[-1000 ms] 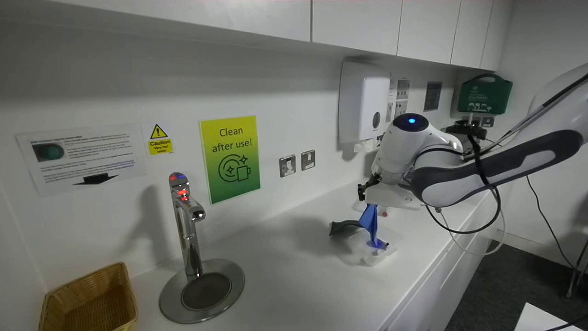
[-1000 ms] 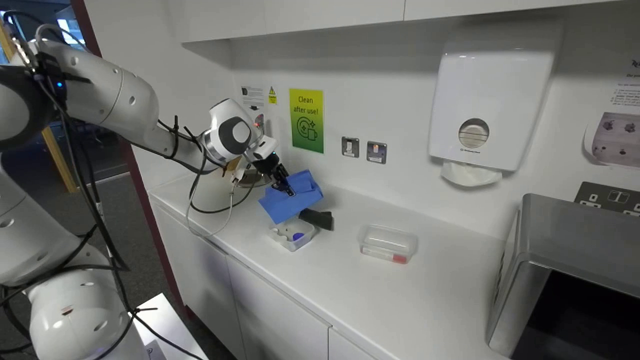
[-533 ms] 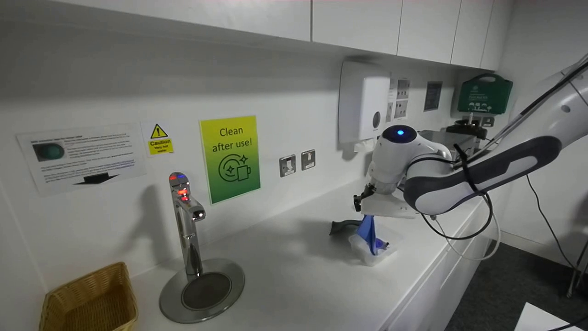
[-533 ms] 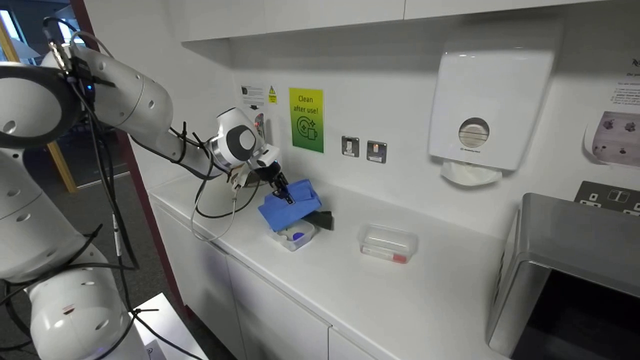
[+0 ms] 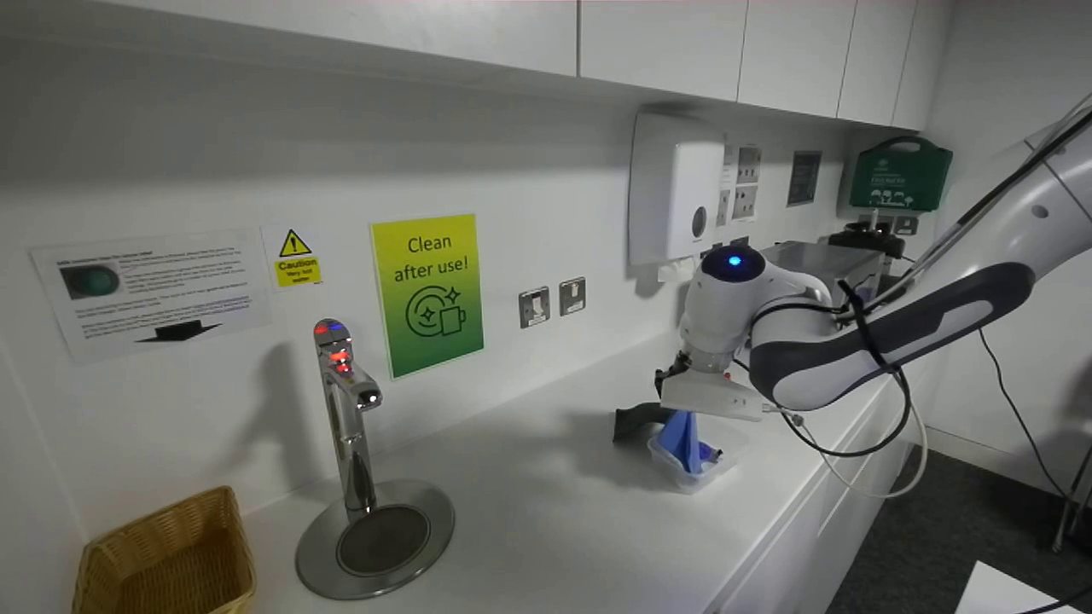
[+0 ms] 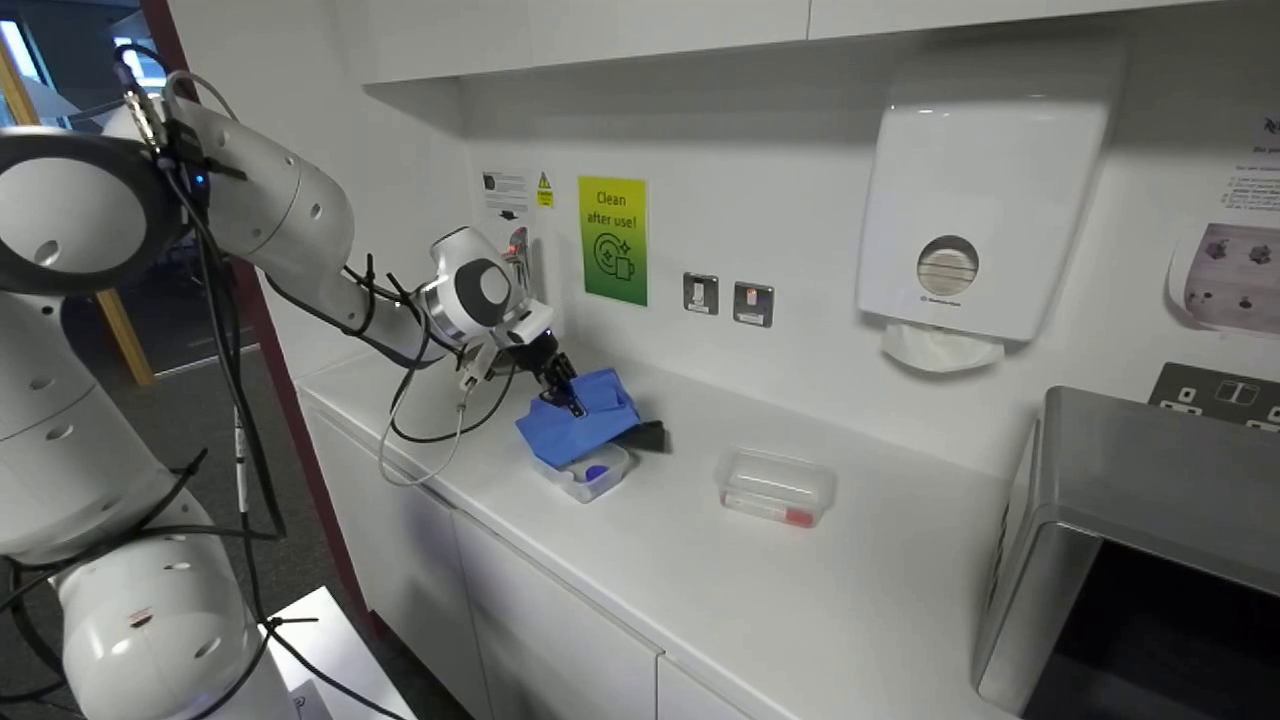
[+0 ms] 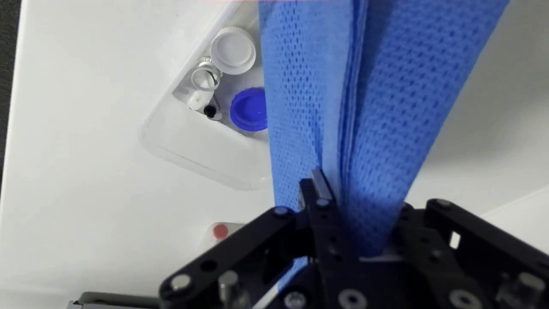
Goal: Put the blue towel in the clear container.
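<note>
The blue towel (image 6: 560, 435) hangs folded from my gripper (image 6: 570, 402), tilted over a clear container (image 6: 605, 487). In an exterior view the towel's lower tip (image 5: 682, 443) reaches down inside the container (image 5: 682, 482). In the wrist view the towel (image 7: 399, 107) is bunched between the fingers of my gripper (image 7: 361, 197); the right fingertip is hidden behind a fold. The towel covers part of the container (image 7: 201, 165), which holds a blue cap (image 7: 248, 109), a white cap (image 7: 233, 50) and small clear parts. My gripper is shut on the towel.
A dark object (image 6: 640, 437) lies beside the container, partly behind the towel. Another clear container (image 6: 775, 480) with a red item stands further along the counter. A microwave (image 6: 1120, 480) stands there too. A tap (image 5: 348, 426) and wicker basket (image 5: 166, 554) stand at the far end.
My gripper has moved down with the towel in it. The towel's lower part has come down from above the container into it. The containers have not moved.
</note>
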{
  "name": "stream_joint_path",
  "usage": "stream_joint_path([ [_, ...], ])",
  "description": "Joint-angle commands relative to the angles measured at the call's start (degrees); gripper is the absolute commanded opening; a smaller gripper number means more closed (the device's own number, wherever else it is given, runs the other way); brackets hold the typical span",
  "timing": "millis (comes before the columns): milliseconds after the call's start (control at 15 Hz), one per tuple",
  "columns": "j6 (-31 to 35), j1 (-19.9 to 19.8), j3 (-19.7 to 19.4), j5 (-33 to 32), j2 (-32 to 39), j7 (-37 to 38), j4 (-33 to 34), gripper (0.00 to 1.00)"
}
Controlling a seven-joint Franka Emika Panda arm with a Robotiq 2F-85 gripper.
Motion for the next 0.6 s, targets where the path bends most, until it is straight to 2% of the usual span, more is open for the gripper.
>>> stream_joint_path([
  [0,-2.6,1.2,-0.7,-1.6,-0.2,7.8,0.5,0.02],
  [133,-4.0,1.6,-0.7,-1.8,0.0,10.3,0.7,0.02],
  [267,-4.6,2.3,-0.8,-1.4,0.1,10.8,0.9,0.33],
  [533,-5.5,3.2,-0.8,-1.3,0.2,10.5,1.1,0.62],
])
